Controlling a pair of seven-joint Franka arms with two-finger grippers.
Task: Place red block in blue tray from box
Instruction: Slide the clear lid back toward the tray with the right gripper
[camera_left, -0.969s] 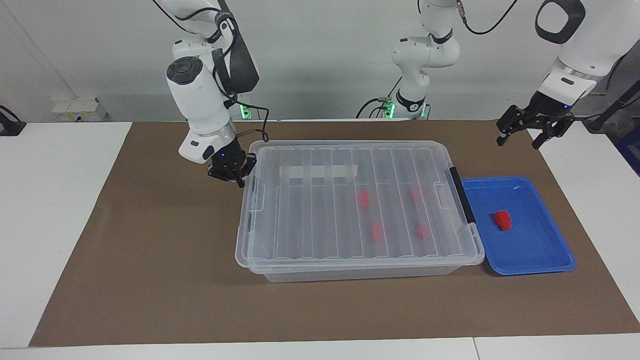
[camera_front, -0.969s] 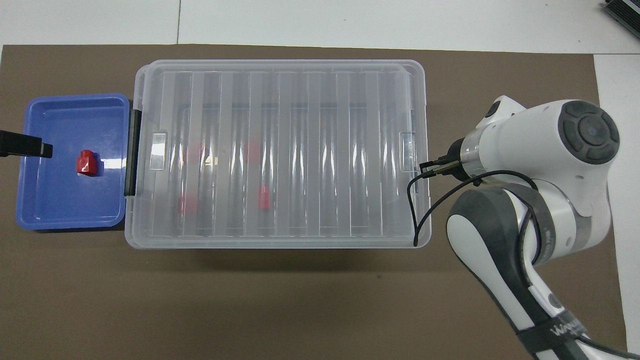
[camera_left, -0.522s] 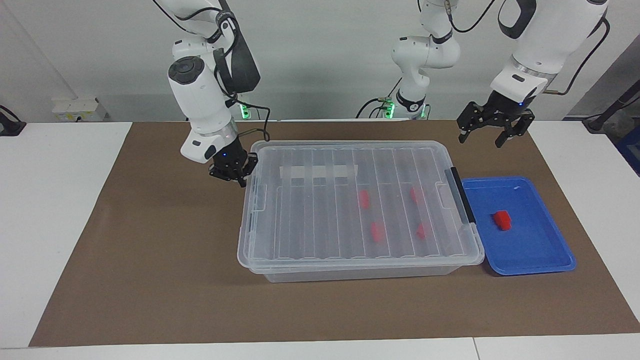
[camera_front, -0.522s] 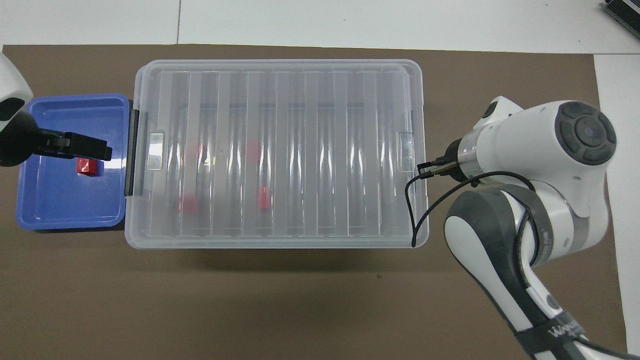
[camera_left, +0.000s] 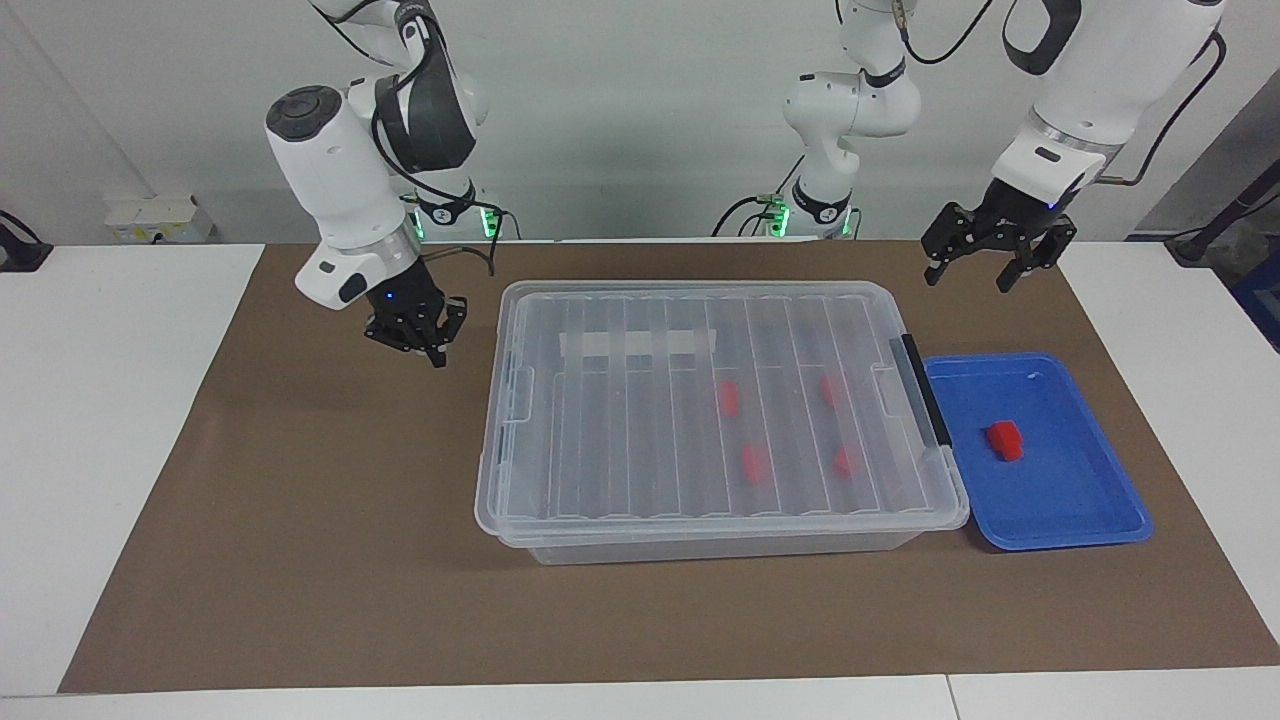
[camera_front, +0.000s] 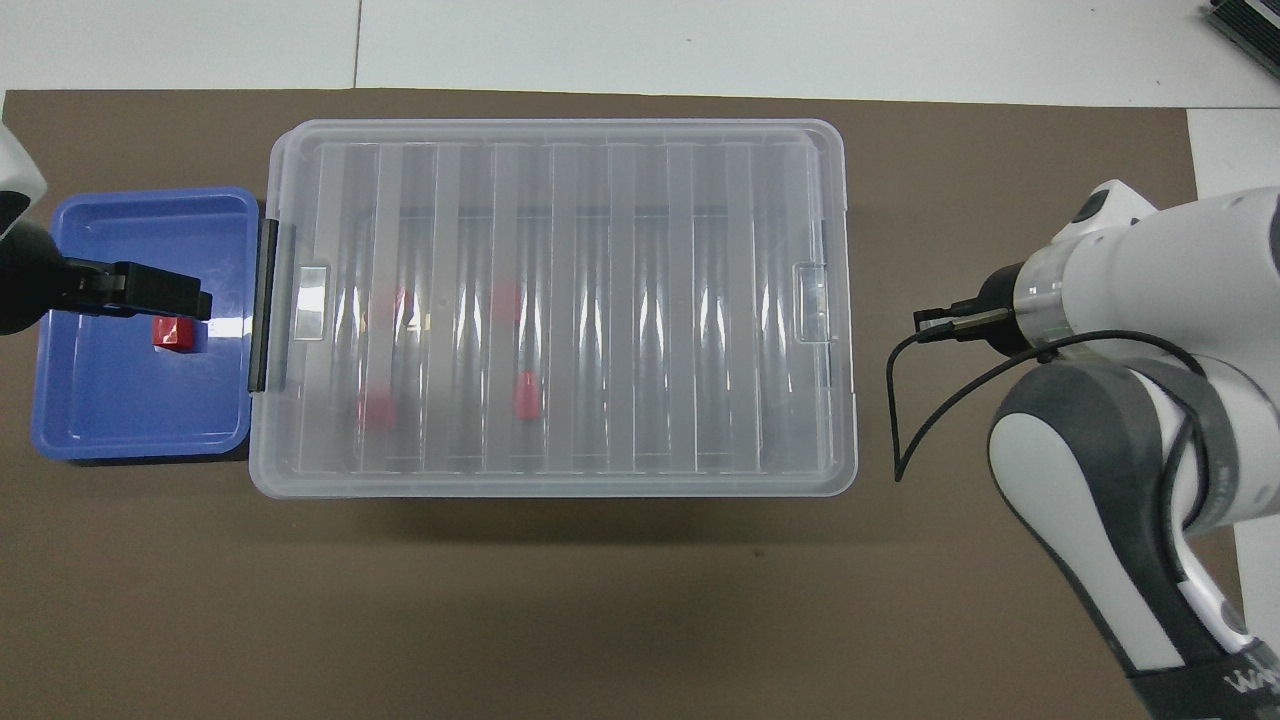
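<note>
The clear box (camera_left: 700, 292) (camera_front: 555, 132) lies mid-mat with its ribbed lid on. Several red blocks (camera_left: 728, 398) (camera_front: 527, 395) show through the lid. Against the box's black handle (camera_left: 925, 392) lies the blue tray (camera_left: 1060, 490) (camera_front: 120, 410), with one red block (camera_left: 1005, 440) (camera_front: 172, 333) in it. My left gripper (camera_left: 967, 278) hangs open and empty, high over the tray; in the overhead view the left gripper (camera_front: 160, 293) covers part of the tray. My right gripper (camera_left: 432, 352) is shut and empty, over the mat beside the box's other end.
A brown mat (camera_left: 300, 520) covers the white table (camera_left: 100, 400). A third arm (camera_left: 850, 110) stands at the back between my two bases. A black cable (camera_front: 900, 400) loops from the right wrist (camera_front: 1150, 280), which hides only part of its gripper from above.
My right gripper has drawn away from the box's end toward the right arm's end of the table. My left arm swung in from the table's end to over the tray.
</note>
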